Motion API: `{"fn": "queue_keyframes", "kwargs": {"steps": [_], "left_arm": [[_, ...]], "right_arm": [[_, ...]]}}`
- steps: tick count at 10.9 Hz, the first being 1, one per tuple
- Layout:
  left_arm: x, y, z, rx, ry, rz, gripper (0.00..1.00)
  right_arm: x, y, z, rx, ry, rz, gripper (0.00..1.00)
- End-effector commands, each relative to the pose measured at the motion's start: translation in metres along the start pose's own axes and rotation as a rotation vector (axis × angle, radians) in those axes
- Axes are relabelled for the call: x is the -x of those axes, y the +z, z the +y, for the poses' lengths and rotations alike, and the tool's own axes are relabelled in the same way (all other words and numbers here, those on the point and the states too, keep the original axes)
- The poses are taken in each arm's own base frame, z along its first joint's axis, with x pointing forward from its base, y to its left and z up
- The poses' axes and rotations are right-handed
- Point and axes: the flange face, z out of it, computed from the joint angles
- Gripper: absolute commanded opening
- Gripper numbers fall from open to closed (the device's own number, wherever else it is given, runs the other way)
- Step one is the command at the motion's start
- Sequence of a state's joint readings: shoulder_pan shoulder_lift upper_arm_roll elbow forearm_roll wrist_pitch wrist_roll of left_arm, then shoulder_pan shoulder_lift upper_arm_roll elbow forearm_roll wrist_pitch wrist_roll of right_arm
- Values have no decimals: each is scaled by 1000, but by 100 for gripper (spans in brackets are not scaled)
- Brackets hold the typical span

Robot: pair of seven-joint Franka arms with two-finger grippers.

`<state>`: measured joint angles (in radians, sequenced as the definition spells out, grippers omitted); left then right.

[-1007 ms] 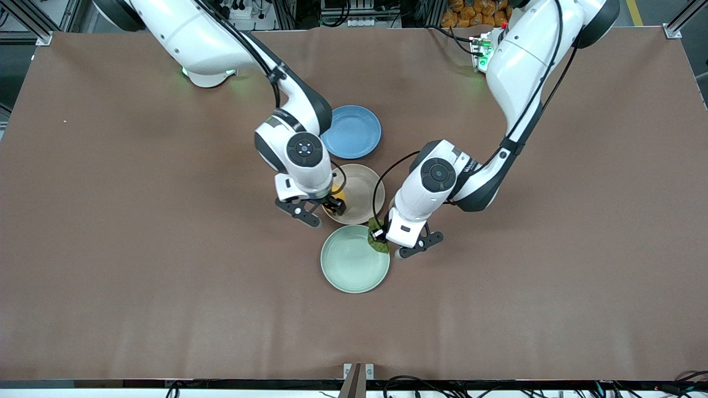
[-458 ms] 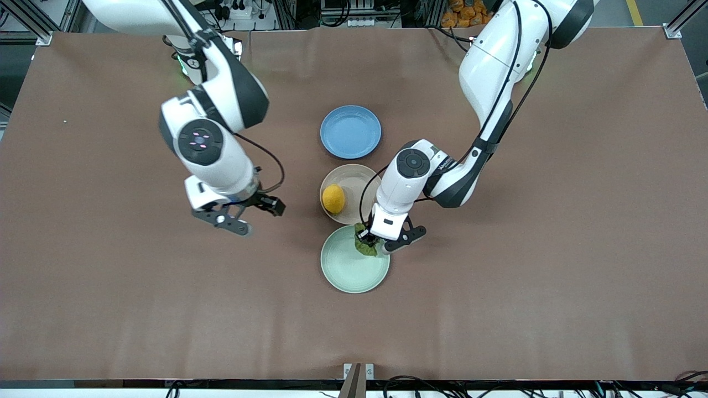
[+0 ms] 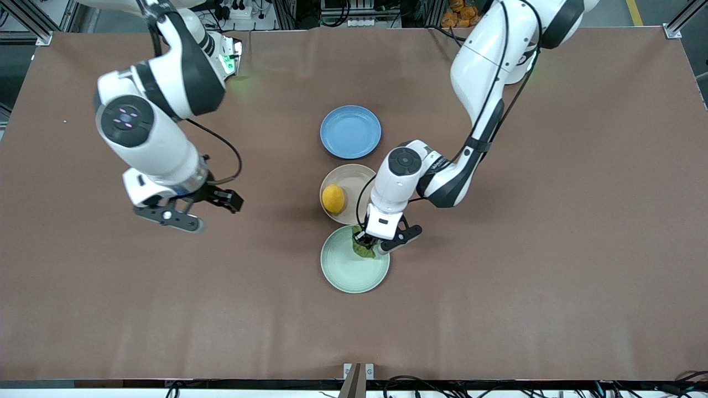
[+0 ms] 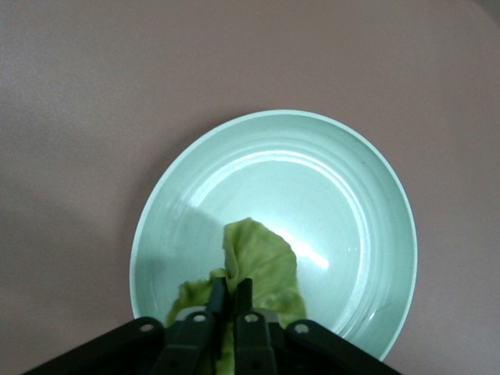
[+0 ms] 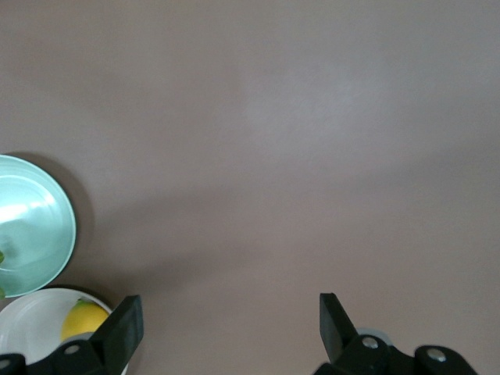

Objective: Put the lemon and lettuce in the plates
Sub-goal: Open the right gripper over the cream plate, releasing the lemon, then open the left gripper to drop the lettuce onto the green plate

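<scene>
Lemon (image 3: 333, 198), small, oval, bright yellow, sat in the beige plate (image 3: 359, 179) at frame centre, by its lower-left rim. Lettuce (image 3: 364, 247), a wrinkly green leaf, was at the upper-right edge of the mint plate (image 3: 345, 271), just below the beige plate.

High front camera and both wrist cameras (close) share the mint plate (image 3: 354, 268).

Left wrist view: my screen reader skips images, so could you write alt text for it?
The left gripper is shut on the lettuce, a wrinkly green leaf hanging over the pale mint green plate. The plate sits on the brown table, and nothing else lies in it.
</scene>
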<state>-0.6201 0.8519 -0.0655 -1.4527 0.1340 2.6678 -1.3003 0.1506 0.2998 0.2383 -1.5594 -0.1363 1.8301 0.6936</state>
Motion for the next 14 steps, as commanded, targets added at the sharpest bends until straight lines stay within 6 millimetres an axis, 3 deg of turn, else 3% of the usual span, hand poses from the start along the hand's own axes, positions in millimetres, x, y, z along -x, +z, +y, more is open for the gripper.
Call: {"fn": "queue_keyframes", "kwargs": {"steps": [1, 4, 7, 8, 10, 12, 14], "left_arm": [[11, -1, 13, 13, 19, 41, 100], [-21, -17, 6, -31, 49, 85, 100], [-113, -72, -26, -178, 186, 58, 100], [-132, -85, -37, -220, 210, 35, 100], [-149, -101, -55, -310, 301, -23, 100], [-174, -140, -79, -360, 366, -80, 100], [-190, -168, -107, -361, 345, -94, 100]], "right_arm": [[-5, -31, 41, -6, -65, 26, 100], [-10, -55, 63, -18, -75, 66, 100], [-8, -69, 70, -107, -29, 35, 100], [-4, -77, 72, -112, -29, 37, 100], [1, -95, 83, -106, -19, 38, 100], [11, -113, 88, -91, -65, 23, 100], [8, -128, 122, -78, -228, 33, 100]]}}
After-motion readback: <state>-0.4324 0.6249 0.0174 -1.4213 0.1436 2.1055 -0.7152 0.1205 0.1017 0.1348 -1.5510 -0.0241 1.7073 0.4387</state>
